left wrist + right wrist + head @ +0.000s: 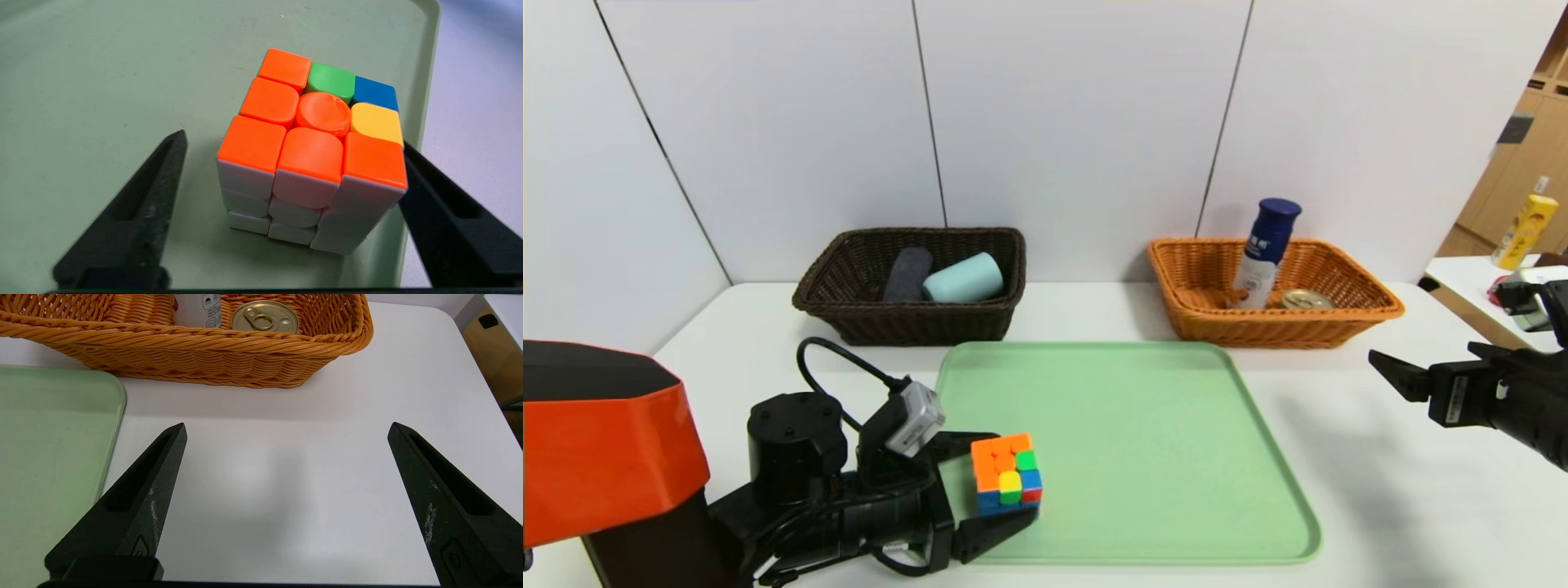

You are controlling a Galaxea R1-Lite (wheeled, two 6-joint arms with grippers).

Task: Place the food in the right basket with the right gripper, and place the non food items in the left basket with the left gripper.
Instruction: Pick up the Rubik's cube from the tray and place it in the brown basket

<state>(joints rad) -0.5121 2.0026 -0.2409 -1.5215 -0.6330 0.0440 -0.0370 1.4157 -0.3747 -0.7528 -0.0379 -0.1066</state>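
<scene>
Sorting scene, table [1339,490]: white top carrying everything, the baskets along the far wall.
Tray [1143,457]: pale green, in the middle; bare apart from one item at its near left edge.
Left basket [849,314]: dark brown wicker, far left; the rolled towel [907,273] and the blue-grey cup [962,278] lie side by side in it.
Right basket [1201,314]: orange-tan wicker, far right; the white bottle [1264,253] leans inside with the pull-tab tin [264,317] beside it, so the food looks sorted.
Right gripper [286,428]: fingers spread wide with nothing between them, hovering over bare table near the right basket, idle.
Left gripper [996,482]: low at the tray's near left edge, its fingers spread to either side of the cube; one finger sits close against a cube face, the other stands apart, so nothing is pinched yet.
Puzzle cube [312,153]: upright on the tray by its rim, orange face mostly up.
Step in hand: grasping the cube. Closing squarely on two flat opposite faces, not across a corner, should stop it twisting or sliding; lifting clear of the rim comes next.
</scene>
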